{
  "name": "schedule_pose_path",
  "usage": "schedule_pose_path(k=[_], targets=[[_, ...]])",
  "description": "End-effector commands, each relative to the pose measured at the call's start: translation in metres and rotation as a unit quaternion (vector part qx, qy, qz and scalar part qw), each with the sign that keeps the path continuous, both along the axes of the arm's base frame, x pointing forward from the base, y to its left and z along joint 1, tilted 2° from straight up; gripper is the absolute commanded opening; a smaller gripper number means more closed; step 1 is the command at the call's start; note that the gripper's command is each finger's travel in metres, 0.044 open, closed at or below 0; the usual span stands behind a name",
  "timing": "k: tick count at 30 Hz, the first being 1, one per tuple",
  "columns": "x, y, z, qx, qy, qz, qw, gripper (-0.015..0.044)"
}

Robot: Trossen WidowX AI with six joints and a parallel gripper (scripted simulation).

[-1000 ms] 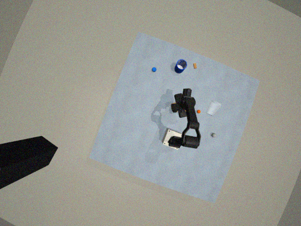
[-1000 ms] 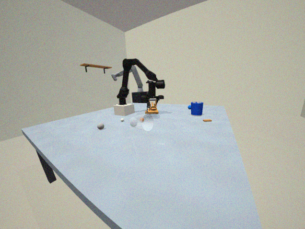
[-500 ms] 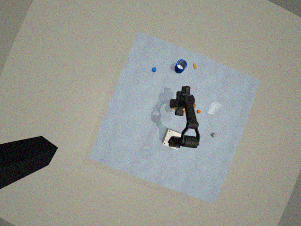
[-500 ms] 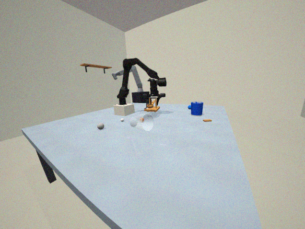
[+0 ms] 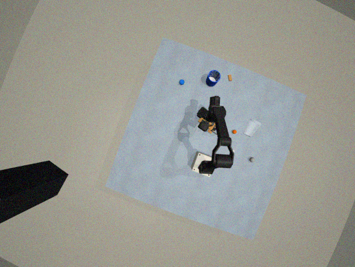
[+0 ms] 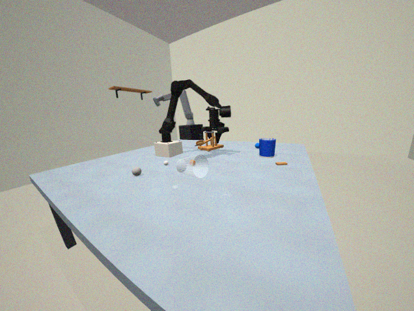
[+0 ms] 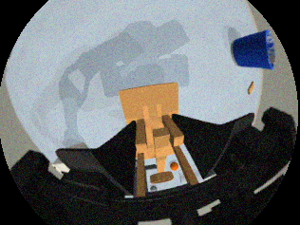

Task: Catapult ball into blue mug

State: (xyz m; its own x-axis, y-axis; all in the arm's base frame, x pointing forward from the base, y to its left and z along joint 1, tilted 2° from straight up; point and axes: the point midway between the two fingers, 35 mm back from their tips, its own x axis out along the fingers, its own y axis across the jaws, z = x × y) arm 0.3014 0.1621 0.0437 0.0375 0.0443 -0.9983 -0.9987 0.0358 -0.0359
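Nearest in the exterior view, we recorded a grey ball (image 6: 136,171) on the pale blue table (image 6: 234,233), with a small white ball (image 6: 165,162) just behind it. Next we listed a clear cup (image 6: 193,166) lying on its side, an orange ball (image 6: 192,162) showing through it; from above that orange ball (image 5: 234,131) lay apart from the cup, between it and the arm. Beyond these we noted the arm's white base block (image 6: 168,148) and, beside it, the wooden catapult (image 6: 209,142), on which the gripper (image 6: 214,133) was clamped from above, its fingers part-closed either side of the frame. In the wrist view we saw the catapult (image 7: 157,139) between the dark fingers, a small orange ball (image 7: 174,166) on the table beyond showing through its frame near its lower end. Farther on we entered the blue mug (image 6: 267,147), upright, an orange peg (image 6: 280,163) lying near it, and a blue ball (image 6: 256,145) at its far side.
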Motion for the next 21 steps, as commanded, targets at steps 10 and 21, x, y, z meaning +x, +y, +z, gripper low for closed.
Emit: schedule_pose_path(k=[10, 21], targets=[[0.017, 0.010, 0.005, 0.003, -0.005, -0.069, 0.998, 0.0000], [0.018, 0.011, -0.010, 0.003, -0.005, -0.069, 0.998, 0.0000]])
